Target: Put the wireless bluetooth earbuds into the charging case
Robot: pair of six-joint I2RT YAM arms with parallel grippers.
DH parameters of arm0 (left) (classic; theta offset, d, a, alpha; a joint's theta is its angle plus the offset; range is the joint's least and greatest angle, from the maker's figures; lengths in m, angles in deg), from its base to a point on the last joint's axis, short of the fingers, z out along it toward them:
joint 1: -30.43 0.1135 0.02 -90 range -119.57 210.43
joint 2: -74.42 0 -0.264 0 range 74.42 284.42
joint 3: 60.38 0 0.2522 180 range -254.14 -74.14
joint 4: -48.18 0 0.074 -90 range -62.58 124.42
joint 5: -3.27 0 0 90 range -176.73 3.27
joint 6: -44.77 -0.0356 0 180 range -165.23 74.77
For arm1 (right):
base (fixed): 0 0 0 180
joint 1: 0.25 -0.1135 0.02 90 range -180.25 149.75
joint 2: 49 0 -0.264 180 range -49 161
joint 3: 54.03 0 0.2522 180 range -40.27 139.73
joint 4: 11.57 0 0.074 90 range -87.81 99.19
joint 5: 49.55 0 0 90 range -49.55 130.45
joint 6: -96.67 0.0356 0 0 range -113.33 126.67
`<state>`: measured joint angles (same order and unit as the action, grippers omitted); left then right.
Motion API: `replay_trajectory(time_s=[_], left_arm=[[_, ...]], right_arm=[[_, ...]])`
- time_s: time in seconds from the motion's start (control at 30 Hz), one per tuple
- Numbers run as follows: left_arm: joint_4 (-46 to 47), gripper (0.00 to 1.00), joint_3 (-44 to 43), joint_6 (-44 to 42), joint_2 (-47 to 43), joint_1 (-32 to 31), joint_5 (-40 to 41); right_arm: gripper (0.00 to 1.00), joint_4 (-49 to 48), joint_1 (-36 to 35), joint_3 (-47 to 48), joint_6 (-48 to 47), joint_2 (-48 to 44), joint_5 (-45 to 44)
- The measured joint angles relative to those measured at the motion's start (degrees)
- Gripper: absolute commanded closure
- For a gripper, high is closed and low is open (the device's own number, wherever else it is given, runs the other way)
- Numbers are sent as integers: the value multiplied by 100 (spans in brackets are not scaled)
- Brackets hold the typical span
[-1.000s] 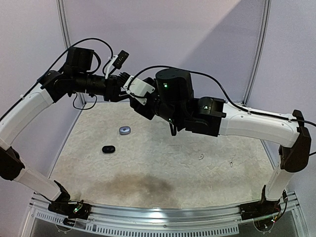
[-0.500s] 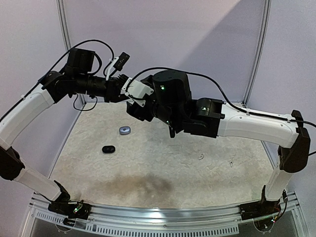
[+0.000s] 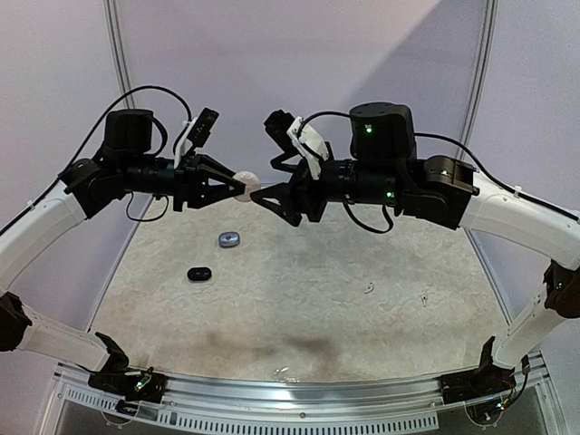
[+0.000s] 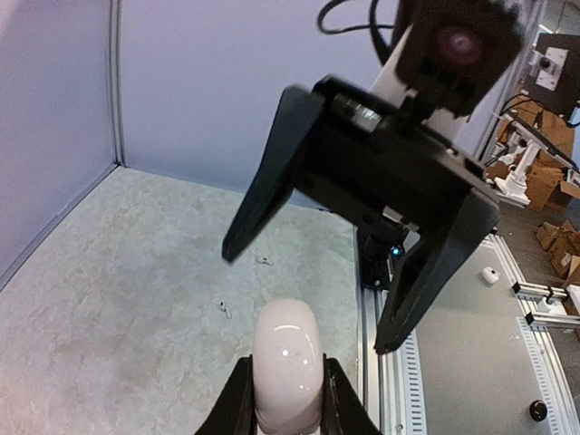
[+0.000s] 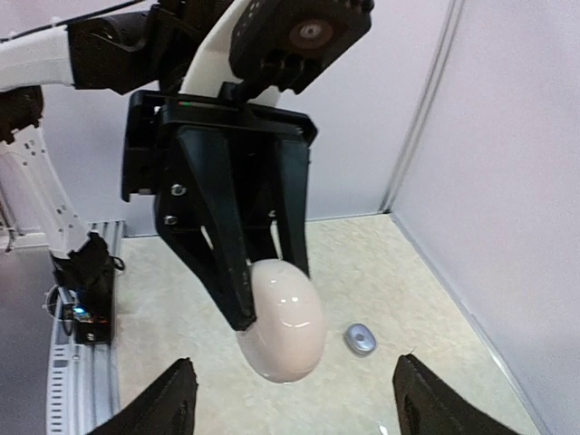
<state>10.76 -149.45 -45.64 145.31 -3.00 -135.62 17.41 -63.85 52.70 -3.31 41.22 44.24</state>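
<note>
My left gripper (image 3: 237, 186) is shut on a pinkish-white closed charging case (image 3: 246, 186) and holds it high above the table. The case shows in the left wrist view (image 4: 288, 358) between my fingers (image 4: 237, 403), and in the right wrist view (image 5: 285, 322). My right gripper (image 3: 275, 201) is open and empty. It faces the case from the right, its jaws spread on either side of the case's tip without touching it. Two tiny white earbuds (image 3: 369, 289) (image 3: 423, 299) lie on the table at the right, and both show in the left wrist view (image 4: 264, 261) (image 4: 224, 309).
A small grey-blue case (image 3: 228, 239) and a black case (image 3: 199, 273) lie on the beige mat (image 3: 299, 299) at the left. The grey-blue one shows in the right wrist view (image 5: 361, 339). Lilac walls close the back and sides.
My right arm has pulled back to the right and turned, so its open gripper now faces the left one. The pinkish-white case, hidden before, now shows in my left gripper.
</note>
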Motion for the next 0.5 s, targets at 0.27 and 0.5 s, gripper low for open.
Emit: replay_trajectory(time_s=[0.27,0.5], left_arm=[[278,100,85,-245,-111,-4,-507],[133,100,92,-623,-114,-7,-710]], right_arm=[[46,273,149,74,588,304,1019],[46,380,184,140,748,457,1259]])
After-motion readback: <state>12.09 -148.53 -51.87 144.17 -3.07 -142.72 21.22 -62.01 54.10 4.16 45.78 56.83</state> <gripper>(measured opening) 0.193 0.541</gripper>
